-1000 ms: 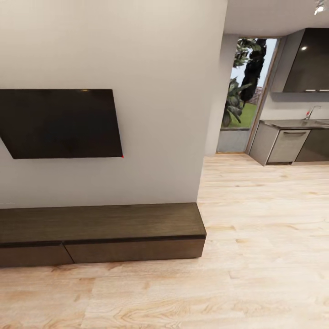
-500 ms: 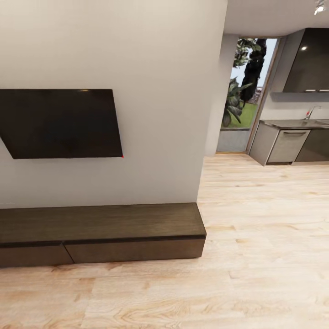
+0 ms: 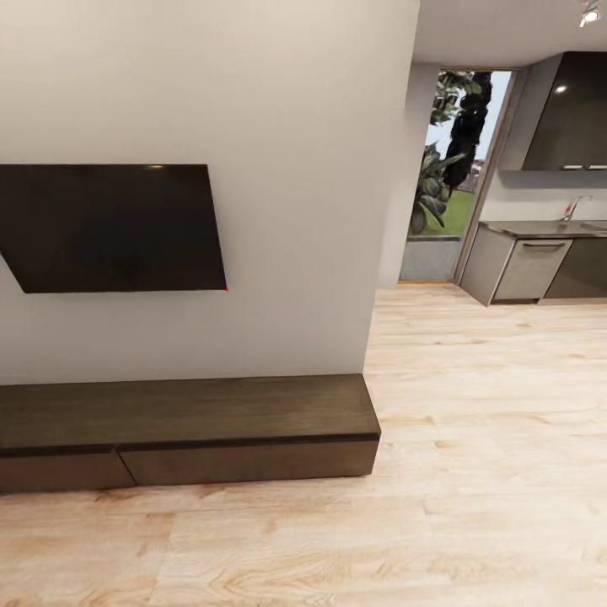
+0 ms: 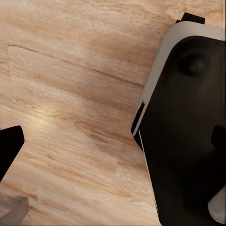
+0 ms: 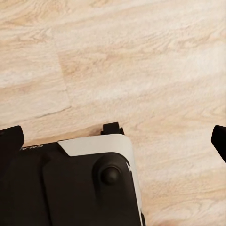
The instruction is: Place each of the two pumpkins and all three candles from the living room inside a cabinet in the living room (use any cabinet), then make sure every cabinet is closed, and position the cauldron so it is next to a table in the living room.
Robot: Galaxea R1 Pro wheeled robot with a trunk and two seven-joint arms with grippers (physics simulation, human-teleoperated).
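Observation:
The cabinet (image 3: pixel 185 413) is a long, low, dark brown unit against the white wall, at the lower left of the head view. Both of its visible drawer fronts (image 3: pixel 244 462) sit flush and shut, and its top is bare. The pumpkins, candles, cauldron and table are out of view. In the left wrist view my left gripper (image 4: pixel 113 141) hangs open over the wood floor, with nothing between its black fingertips (image 4: pixel 9 146). My right gripper (image 5: pixel 113 139) is also open and empty, its fingertips (image 5: pixel 12 136) spread wide above the floor.
A black TV (image 3: pixel 110 228) hangs on the wall above the cabinet. To the right, light wood floor (image 3: pixel 489 405) runs to a kitchen counter (image 3: pixel 531 261) and a glass door with plants (image 3: pixel 451 169). My own base (image 4: pixel 188 141) (image 5: pixel 80 183) lies under both grippers.

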